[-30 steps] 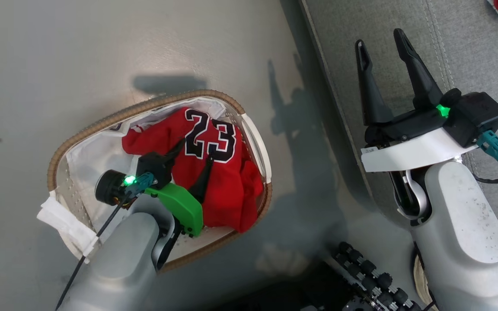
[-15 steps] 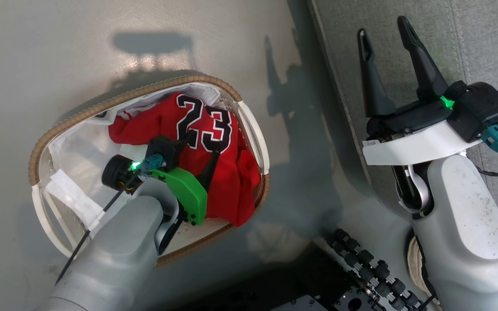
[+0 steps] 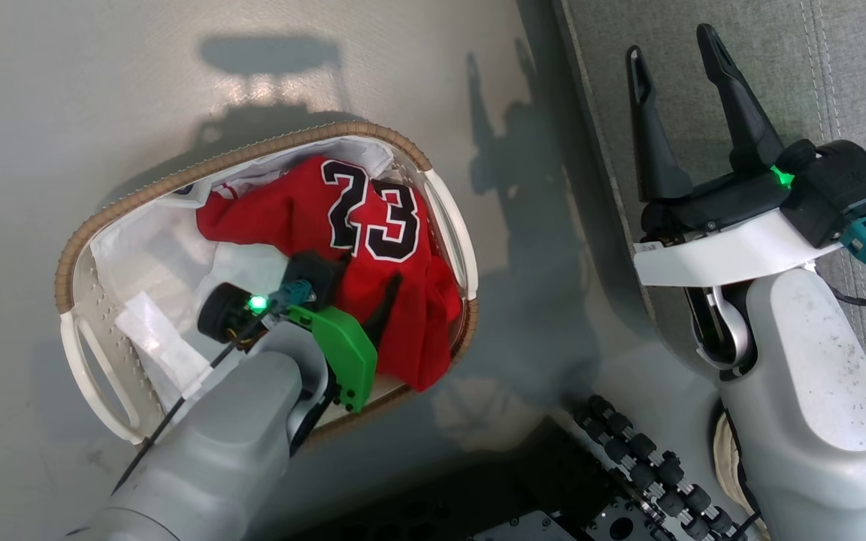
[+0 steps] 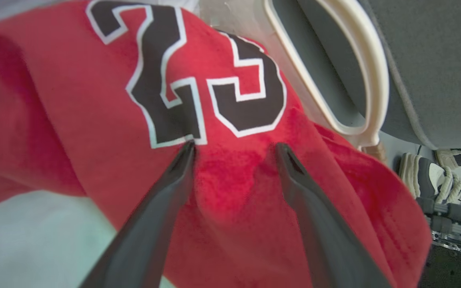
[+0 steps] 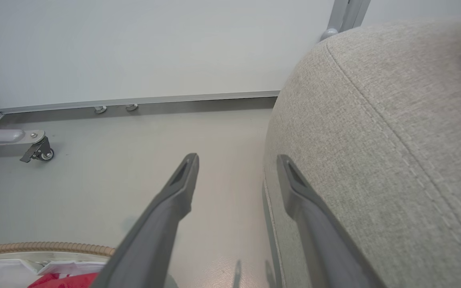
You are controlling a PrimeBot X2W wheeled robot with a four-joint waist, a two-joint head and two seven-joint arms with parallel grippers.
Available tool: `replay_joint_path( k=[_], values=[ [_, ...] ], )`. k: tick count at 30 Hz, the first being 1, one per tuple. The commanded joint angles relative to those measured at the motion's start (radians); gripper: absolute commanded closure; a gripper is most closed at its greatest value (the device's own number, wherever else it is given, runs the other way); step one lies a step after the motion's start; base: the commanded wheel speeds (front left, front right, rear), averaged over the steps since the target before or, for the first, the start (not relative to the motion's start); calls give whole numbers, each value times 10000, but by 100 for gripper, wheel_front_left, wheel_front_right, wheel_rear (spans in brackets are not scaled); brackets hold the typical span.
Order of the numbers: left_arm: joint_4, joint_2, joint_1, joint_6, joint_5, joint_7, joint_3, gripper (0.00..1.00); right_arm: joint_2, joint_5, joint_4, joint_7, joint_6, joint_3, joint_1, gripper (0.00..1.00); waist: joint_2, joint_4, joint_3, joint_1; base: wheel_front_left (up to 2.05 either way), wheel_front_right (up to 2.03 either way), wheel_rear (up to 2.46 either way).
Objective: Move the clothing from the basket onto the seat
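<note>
Oval white laundry basket with brown woven rim (image 3: 177, 184) sat on the grey floor (image 3: 102, 90), left-centre of the head view. The task's thing, a red sports jersey with black white-edged "23" (image 3: 290, 218), lay bunched inside it, toward the basket's right side, over the white fabric liner (image 3: 170, 248).

Left gripper (image 4: 235, 146) was down in the basket with its jaws released and spread. The tips pressed into the red cloth just under the number, with a raised fold between them.

Right gripper (image 3: 670, 41) was at the upper right of the head view, jaws spread and grasping nothing. It hung over the edge of the large grey fabric-upholstered seat (image 3: 839, 75).

Step in hand, as judged: pinching the jersey. To do it well:
- Push the tips a bit deeper so the fold sits well between them.
- Clench fully before lifting.
- Catch red cloth only, not the liner.
- Lift straight up to clear the rim, since loose cloth could snag there.

Against one second earlier, the whole head view had shifted, so the camera had moved. Relative to the "23", the left tips had slid off the digits to the fold below and right of them. The left jaws were still unclenched, and the right gripper's pose was unchanged.
</note>
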Motion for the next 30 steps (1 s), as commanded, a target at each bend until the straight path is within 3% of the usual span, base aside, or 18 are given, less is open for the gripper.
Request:
replay_joint_path(
  k=[1, 5, 6, 7, 12, 19, 25, 30],
  values=[
    [60, -22, -203, -29, -177, 4, -241, 0, -28, -19, -11, -19, -10, -42, 21, 0, 0, 6, -4, -1, 0, 0, 0],
    [39, 39, -344, -29, -742, 5, -905, 0, -28, -25, -27, -19, -10, -56, -21, 0, 0, 22, -4, -1, 0, 0, 0],
    [-15, 48, -353, -29, -895, 5, -1088, 56, -28, -26, -41, -19, -10, -57, -31, 0, 0, 23, -6, -1, 0, 0, 0],
    [-50, 76, -423, -29, -990, 6, -1188, 100, -28, -32, -52, -19, -12, -67, -37, 0, 0, 29, -8, -1, 0, 0, 0],
    [-268, 300, -642, -29, -1338, 5, -1463, 100, -26, 19, 21, -19, -10, -92, -179, 0, 0, 15, -97, -1, 0, 0, 0],
    [-524, 493, -209, -29, -1401, 6, -1001, 100, -28, 93, 277, -19, -10, -51, -151, 0, 0, 67, -906, -1, 0, 0, 0],
    [-844, 563, 403, -29, -935, 5, -162, 100, -29, 89, 587, -19, -10, 65, 116, 0, 0, 220, -2041, -1, 0, 0, 0],
    [-1420, 426, 1329, -29, -160, 5, 1086, 100, -32, 27, 1023, -19, -12, -14, 581, 0, 0, 649, -3332, -1, 0, 0, 0]
  ],
)
